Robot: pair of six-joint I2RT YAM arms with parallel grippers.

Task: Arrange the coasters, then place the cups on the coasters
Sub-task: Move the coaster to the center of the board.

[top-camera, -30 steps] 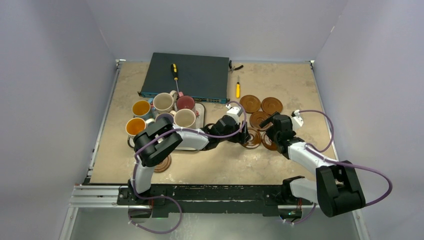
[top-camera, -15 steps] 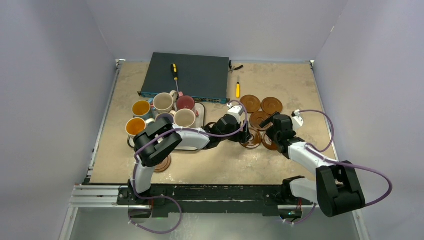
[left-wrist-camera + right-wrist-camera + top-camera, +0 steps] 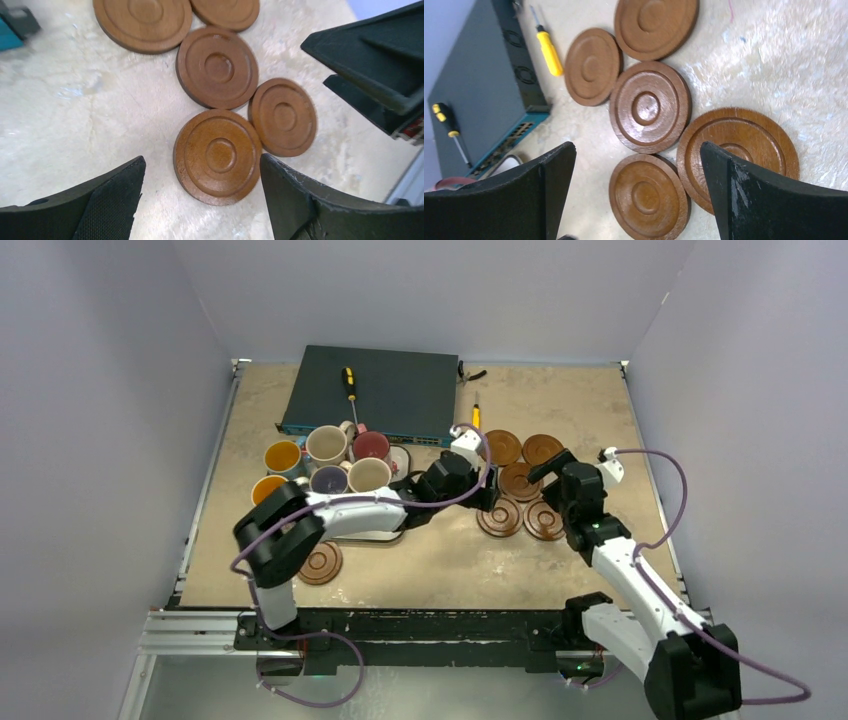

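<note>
Five brown coasters cluster right of centre: two at the back, one in the middle and two in front. A sixth coaster lies alone near the front left. Several cups stand grouped at the left. My left gripper hangs open above the cluster, its jaws either side of the front left coaster without touching it. My right gripper is open too, over the same cluster, and holds nothing.
A dark network switch lies at the back with a black-and-yellow screwdriver on it. A small yellow screwdriver lies beside the back coasters. The cups stand on and around a white tray. Grey walls enclose the table.
Both arms have drawn up and back from the two front coasters, which now show in full. The left jaws have spread wider. The left elbow has swung left.
</note>
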